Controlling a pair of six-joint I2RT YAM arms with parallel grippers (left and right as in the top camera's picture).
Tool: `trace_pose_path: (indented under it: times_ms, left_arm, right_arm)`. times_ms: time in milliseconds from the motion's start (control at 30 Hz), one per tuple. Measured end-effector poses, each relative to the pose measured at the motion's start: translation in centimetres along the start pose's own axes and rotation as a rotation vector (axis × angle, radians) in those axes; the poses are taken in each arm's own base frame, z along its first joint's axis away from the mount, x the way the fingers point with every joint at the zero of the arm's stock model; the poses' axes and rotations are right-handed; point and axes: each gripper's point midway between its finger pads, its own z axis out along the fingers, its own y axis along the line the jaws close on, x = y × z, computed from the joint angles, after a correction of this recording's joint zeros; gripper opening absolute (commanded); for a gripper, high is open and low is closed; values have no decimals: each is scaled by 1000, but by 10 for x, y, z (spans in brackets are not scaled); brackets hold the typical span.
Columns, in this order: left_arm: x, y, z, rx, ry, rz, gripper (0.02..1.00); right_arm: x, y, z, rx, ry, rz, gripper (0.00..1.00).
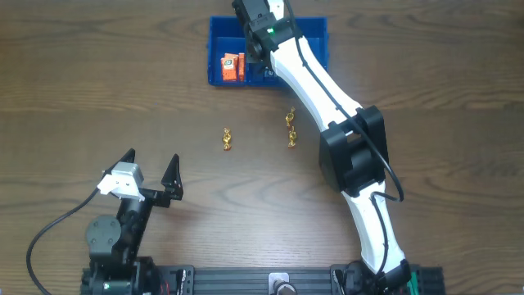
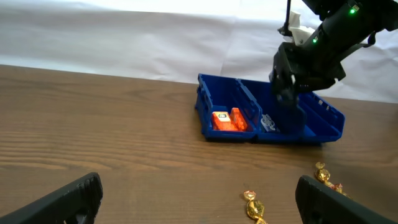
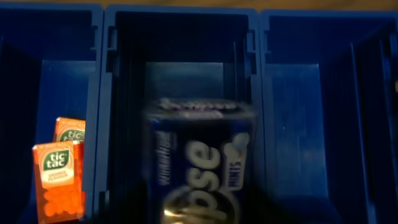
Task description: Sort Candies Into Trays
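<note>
Blue plastic tray [image 1: 214, 49], of three compartments, is set at the far edge of the wood-grain bench [image 1: 98, 98], right of centre. Two orange candy boxes [image 1: 233, 67] are lodged in its left compartment at the near end; each carries a white oval label patch with small green print.

The right gripper [image 2: 289, 109] is positioned over the middle compartment, its jaws opening to release a dark blue mint tin [image 3: 199, 162]. The tin is faced with large white lettering and a smaller line of print beside it, too soft to be made out in full. Its long axis is aligned with the length of the compartment, running between the near and far edges of the bench, and its rimmed end is turned toward the far wall of the tray.

Three gold-wrapped candies are noted on the bare bench near the tray: one [image 1: 228, 139] toward the centre, and two [image 1: 291, 129] close together to its right.

The left gripper [image 1: 151, 164] is held raised toward the near left corner, jaws wide apart and holding nothing.
</note>
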Motion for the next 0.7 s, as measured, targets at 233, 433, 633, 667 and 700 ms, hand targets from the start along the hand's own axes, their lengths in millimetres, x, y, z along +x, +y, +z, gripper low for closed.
trace_pose_path:
  times_ms: [233,433,633,667,700]
  left_arm:
    - [0,0,0,0,0,0,998]
    - [0,0,0,0,0,0,998]
    - [0,0,0,0,0,0,996]
    - [0,0,0,0,0,0,998]
    - [0,0,0,0,0,0,998]
  right_arm:
    - [0,0,0,-3,0,-6,884]
    - [2,0,0,1,8,-9,888]
    - [5,-2,-8,3,39,-19,893]
    - [5,-2,-13,5,46,-24,899]
    - [5,-1,-17,4,50,-28,908]
